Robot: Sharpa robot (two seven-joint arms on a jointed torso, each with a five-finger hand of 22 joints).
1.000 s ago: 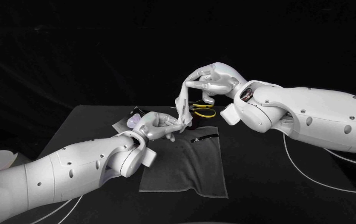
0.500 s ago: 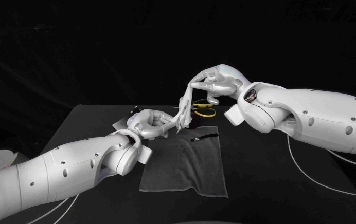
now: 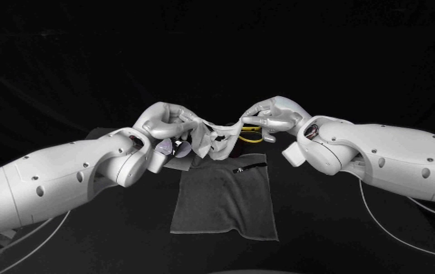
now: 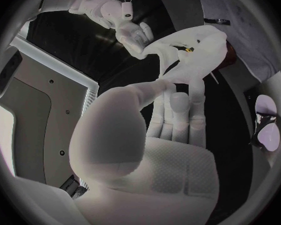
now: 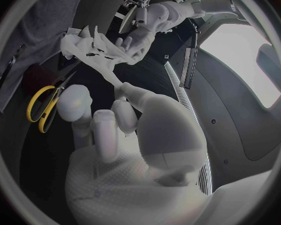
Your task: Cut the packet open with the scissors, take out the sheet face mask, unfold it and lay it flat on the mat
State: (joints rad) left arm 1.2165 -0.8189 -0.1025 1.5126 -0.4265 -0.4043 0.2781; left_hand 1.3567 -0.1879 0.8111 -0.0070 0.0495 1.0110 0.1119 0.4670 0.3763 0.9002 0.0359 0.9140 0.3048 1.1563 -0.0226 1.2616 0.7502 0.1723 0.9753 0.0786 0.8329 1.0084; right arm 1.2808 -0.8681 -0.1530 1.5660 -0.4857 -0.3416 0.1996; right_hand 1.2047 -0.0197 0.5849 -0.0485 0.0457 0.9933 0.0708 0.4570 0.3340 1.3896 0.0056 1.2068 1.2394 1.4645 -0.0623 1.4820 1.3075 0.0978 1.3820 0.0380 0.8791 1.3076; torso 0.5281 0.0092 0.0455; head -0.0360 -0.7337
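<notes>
The white sheet face mask (image 3: 211, 137) hangs stretched between my two hands above the far end of the grey mat (image 3: 227, 205). My left hand (image 3: 168, 122) pinches its left edge and my right hand (image 3: 269, 115) pinches its right edge. The mask is partly unfolded, and its lower flaps droop crumpled. In the left wrist view my fingers (image 4: 178, 102) reach up to the mask (image 4: 193, 47), with the right hand (image 4: 131, 32) beyond it. The right wrist view shows the mask (image 5: 93, 52) held by the left hand (image 5: 143, 27). The yellow-handled scissors (image 3: 251, 137) lie on the table behind the mask.
The opened pale purple packet (image 3: 166, 147) lies on the table under my left hand, left of the mat. A small dark strip (image 3: 243, 169) rests on the mat's far part. The scissors (image 5: 43, 102) lie near the mat's far right corner.
My left hand has risen and moved left, while my right hand has come down a little. The mask, once hanging narrow from the right hand, is now pulled wide between both hands.
</notes>
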